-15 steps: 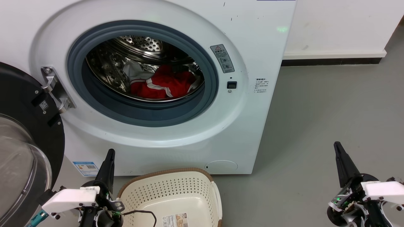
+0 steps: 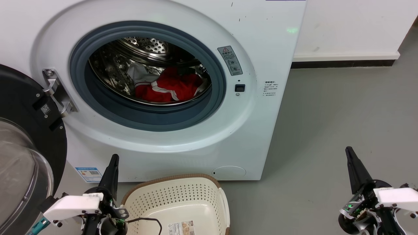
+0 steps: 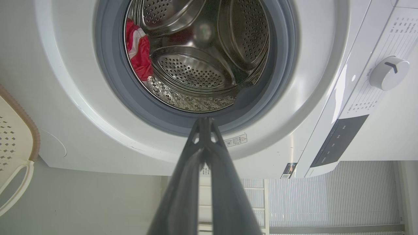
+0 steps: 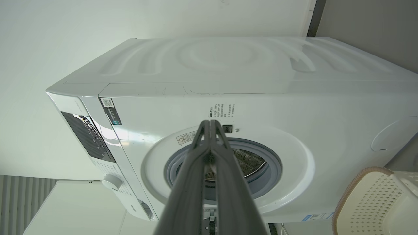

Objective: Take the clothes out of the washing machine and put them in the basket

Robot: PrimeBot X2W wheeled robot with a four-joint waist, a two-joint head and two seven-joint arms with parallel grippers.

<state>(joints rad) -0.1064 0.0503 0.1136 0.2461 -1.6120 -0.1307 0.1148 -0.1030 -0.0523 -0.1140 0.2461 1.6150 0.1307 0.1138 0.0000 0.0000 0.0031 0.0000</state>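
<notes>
Floor [image 2: 326, 124]: grey, under your washing machine [image 2: 261, 49].
Clothes [image 2: 169, 88]: all in its drum [image 2: 147, 44].
Basket [image 2: 176, 195]: no clothes yet.
Left gripper [image 2: 114, 160], right gripper [image 2: 350, 155]: fingers pressed together, holding nothing.

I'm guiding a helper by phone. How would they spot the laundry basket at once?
Find the big white washing machine with its round door open. On the grey floor right in front of it sits the basket. Unlike the white machine, it is cream, hole-dotted plastic with a brown rim.
</notes>
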